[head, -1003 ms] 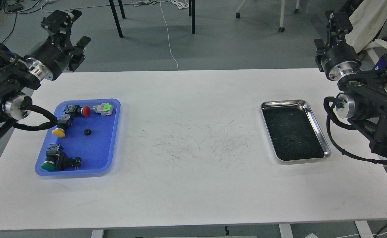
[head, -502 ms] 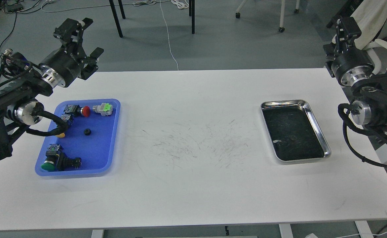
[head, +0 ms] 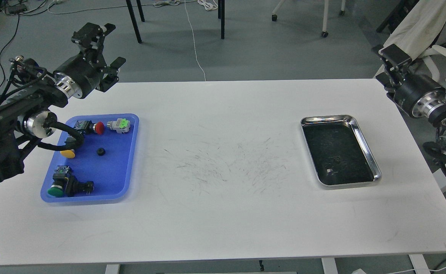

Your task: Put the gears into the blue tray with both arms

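Note:
The blue tray [head: 113, 173] lies at the table's left. One small black gear [head: 101, 151] rests near its middle, among push-button switches. A second tiny gear [head: 335, 160] is a faint dark speck on the dark floor of the silver tray. My left gripper [head: 104, 49] hovers beyond the blue tray's far edge, over the table's back left corner, open and holding nothing. At the far right edge, off the table's back corner, my right gripper [head: 393, 57] looks dark and side-on, and its two fingers can be told apart.
The silver metal tray [head: 327, 118] sits at the table's right. Switches with red [head: 99, 128], green-white [head: 119, 125], yellow [head: 68, 153] and green [head: 56, 190] caps crowd the blue tray. A black cable from my left arm hangs over that tray's left edge.
My left arm swung right, bringing its gripper closer to the table's back edge. My right arm drew back to the right and lower, away from the silver tray.

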Motion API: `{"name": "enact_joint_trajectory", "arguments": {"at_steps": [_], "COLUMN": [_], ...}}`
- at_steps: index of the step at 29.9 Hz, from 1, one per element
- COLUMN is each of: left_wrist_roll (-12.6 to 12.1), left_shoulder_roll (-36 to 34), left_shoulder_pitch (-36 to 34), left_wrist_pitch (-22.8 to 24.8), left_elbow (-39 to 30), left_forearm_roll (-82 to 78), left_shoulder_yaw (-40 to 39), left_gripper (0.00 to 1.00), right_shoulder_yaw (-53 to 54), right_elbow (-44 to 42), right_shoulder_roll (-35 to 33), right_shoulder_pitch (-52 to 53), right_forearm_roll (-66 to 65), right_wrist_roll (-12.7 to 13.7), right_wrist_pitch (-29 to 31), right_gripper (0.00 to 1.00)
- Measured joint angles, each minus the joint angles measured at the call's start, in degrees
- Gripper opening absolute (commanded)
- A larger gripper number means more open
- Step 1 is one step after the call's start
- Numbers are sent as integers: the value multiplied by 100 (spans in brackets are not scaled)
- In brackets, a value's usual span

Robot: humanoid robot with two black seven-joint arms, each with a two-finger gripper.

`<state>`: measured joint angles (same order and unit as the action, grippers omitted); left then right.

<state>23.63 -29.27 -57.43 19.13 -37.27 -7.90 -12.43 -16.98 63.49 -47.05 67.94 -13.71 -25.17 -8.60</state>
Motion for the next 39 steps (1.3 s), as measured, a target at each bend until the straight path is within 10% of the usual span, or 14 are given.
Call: {"name": "enact_joint_trajectory", "arguments": {"at_steps": [13, 26, 39], "left_wrist_roll": [-43, -93, -71], "left_shoulder_roll": [205, 294, 266], "left_shoulder_pitch": [-101, -76, -53], "left_wrist_pitch": [-85, -86, -115], "left_elbow": [224, 255, 259], "left_forearm_roll": [0, 71, 78], "left_shoulder_yaw": [-5, -14, -170], "left_gripper": [97, 97, 97], "right_shoulder_yaw": [-3032, -3132, -3136], "right_elbow": [574, 629, -583], "right_shoulder_roll": [-105, -78, 821], "right_shoulder_pitch": [2134, 2361, 1444], "right_forearm_roll": [-996, -4983, -5600], "right_wrist_roll": [41, -277, -284], "right_wrist_pitch": [584, 894, 885], "right_gripper": [92, 95, 93]}}
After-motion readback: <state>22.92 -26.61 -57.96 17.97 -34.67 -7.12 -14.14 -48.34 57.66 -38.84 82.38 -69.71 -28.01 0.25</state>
